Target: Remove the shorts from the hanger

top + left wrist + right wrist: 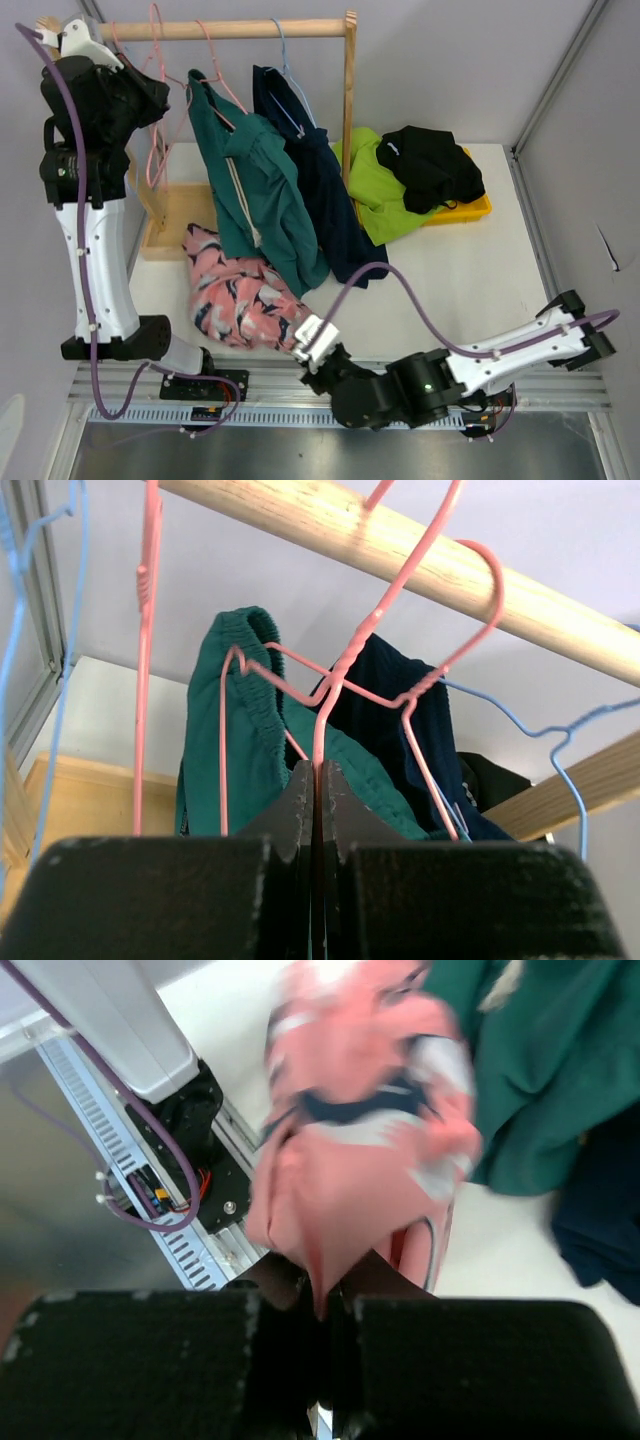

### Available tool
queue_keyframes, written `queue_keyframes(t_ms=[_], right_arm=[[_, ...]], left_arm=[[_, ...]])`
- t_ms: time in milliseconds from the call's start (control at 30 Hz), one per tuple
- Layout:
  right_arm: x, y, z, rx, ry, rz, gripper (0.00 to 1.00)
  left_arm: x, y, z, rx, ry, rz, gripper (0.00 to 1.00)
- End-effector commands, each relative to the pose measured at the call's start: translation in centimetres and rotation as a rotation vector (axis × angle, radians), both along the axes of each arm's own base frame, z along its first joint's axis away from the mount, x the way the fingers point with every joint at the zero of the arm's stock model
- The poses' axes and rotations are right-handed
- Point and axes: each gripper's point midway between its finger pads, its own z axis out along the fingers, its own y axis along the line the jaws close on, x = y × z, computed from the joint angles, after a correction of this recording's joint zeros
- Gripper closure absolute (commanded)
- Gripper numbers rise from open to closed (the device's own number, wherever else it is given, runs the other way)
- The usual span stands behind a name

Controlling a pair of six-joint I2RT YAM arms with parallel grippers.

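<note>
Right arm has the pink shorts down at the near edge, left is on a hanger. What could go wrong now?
1. The left fingers are shut on a pink hanger wire close beside the teal shorts; pulling could drag their hanger along the wooden rod or off it.
2. The right fingers pinch only a fold of the pink patterned shorts; it may slip free.
3. The right arm's purple cable loops by the navy garment's hem and might snag it.
</note>
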Motion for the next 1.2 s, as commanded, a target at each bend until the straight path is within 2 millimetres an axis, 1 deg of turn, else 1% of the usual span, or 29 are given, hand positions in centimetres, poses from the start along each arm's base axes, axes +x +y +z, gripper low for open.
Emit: queue_keyframes(t_ms=[0, 33, 67, 133, 233, 300, 333, 400, 433, 467, 500, 533, 567, 600, 633, 667, 700, 733, 767, 800, 833, 867, 900, 933, 1000, 1033, 1067, 1133, 1167], right_arm=[[0.8, -4.5, 4.3, 0.088, -0.051, -0.154, 1.00], [0.0, -5.3, 4.9, 0.096, -0.064, -0.148, 1.00], [0.6, -6.4, 5.7, 0.092, -0.090, -0.189, 1.00], [1.3, -8.0, 7.2, 0.097, -0.101, -0.209, 1.00], [3.2, -10.0, 10.7, 0.131, -0.149, -0.269, 1.00], [4.4, -10.6, 12.1, 0.139, -0.173, -0.281, 1.00], [5.3, -11.2, 13.2, 0.152, -0.181, -0.286, 1.00], [7.9, -11.9, 15.6, 0.164, -0.220, -0.314, 1.00], [9.1, -12.3, 16.7, 0.175, -0.233, -0.325, 1.00], [10.0, -11.7, 17.4, 0.147, -0.265, -0.295, 1.00], [13.2, -13.5, 20.0, 0.181, -0.273, -0.384, 1.00], [14.7, -14.0, 21.1, 0.181, -0.289, -0.401, 1.00], [15.9, -13.0, 21.3, 0.134, -0.319, -0.370, 1.00], [19.1, -14.9, 22.3, 0.122, -0.341, -0.464, 1.00], [20.1, -16.3, 24.7, 0.154, -0.358, -0.493, 1.00], [21.4, -15.1, 25.1, 0.140, -0.371, -0.465, 1.00], [24.1, -17.1, 25.9, 0.134, -0.385, -0.544, 1.00], [24.8, -18.5, 28.3, 0.173, -0.403, -0.570, 1.00], [26.5, -17.5, 28.2, 0.147, -0.409, -0.560, 1.00], [27.7, -18.1, 28.9, 0.143, -0.421, -0.593, 1.00], [29.6, -20.1, 29.4, 0.126, -0.433, -0.662, 1.00], [31.0, -20.1, 30.6, 0.142, -0.449, -0.676, 1.00], [31.9, -20.9, 31.1, 0.145, -0.458, -0.702, 1.00], [33.4, -22.7, 31.5, 0.130, -0.474, -0.763, 1.00], [35.4, -24.6, 32.5, 0.147, -0.488, -0.840, 1.00], [36.1, -25.4, 32.8, 0.166, -0.488, -0.865, 1.00], [37.2, -27.2, 33.1, 0.175, -0.502, -0.897, 1.00], [39.1, -28.1, 33.2, 0.206, -0.511, -0.913, 1.00], [40.2, -29.1, 33.1, 0.228, -0.507, -0.920, 1.00]], left_arm=[[0.6, 0.2, 2.5, 0.026, -0.086, 0.008, 1.00], [0.9, 0.4, 2.8, 0.033, -0.101, 0.017, 1.00], [1.1, 0.4, 2.9, 0.038, -0.105, 0.017, 1.00], [1.8, 0.6, 2.9, 0.049, -0.107, 0.021, 1.00], [3.3, 1.0, 1.7, 0.052, -0.070, 0.029, 1.00], [3.8, 1.0, 1.1, 0.051, -0.053, 0.029, 1.00], [4.3, 1.1, -0.1, 0.049, -0.023, 0.026, 1.00], [4.5, 0.7, -1.1, 0.046, -0.012, 0.006, 1.00], [4.3, 0.6, -1.1, 0.041, -0.020, 0.002, 0.98], [4.1, 0.4, -3.0, 0.038, 0.016, -0.006, 0.92], [3.9, 0.4, -2.5, 0.039, -0.015, -0.005, 0.83], [3.7, 0.5, -2.6, 0.042, -0.018, -0.004, 0.83], [3.6, 0.6, -3.7, 0.045, 0.003, 0.000, 0.82], [3.6, 0.7, -3.8, 0.046, 0.005, 0.001, 0.82], [3.7, 0.8, -4.0, 0.052, 0.012, 0.002, 0.82], [4.0, 0.8, -4.3, 0.054, 0.021, -0.002, 0.82], [4.3, 1.0, -4.5, 0.056, 0.026, 0.003, 0.83], [4.4, 1.1, -4.6, 0.057, 0.034, 0.001, 0.83], [4.8, 1.2, -4.9, 0.055, 0.043, -0.004, 0.84], [4.9, 1.2, -5.0, 0.055, 0.046, -0.004, 0.84], [5.0, 1.2, -5.3, 0.052, 0.052, -0.009, 0.86], [5.1, 1.2, -5.2, 0.051, 0.049, -0.010, 0.87], [5.1, 1.2, -5.4, 0.050, 0.050, -0.012, 0.87], [5.0, 1.1, -5.2, 0.049, 0.044, -0.017, 0.87], [5.1, 1.4, -5.3, 0.047, 0.047, -0.014, 0.87], [5.0, 1.3, -5.2, 0.043, 0.044, -0.021, 0.87], [4.9, 1.4, -5.2, 0.041, 0.042, -0.020, 0.87], [4.6, 1.5, -5.2, 0.039, 0.039, -0.022, 0.87], [4.5, 1.5, -5.2, 0.039, 0.034, -0.022, 0.87]])
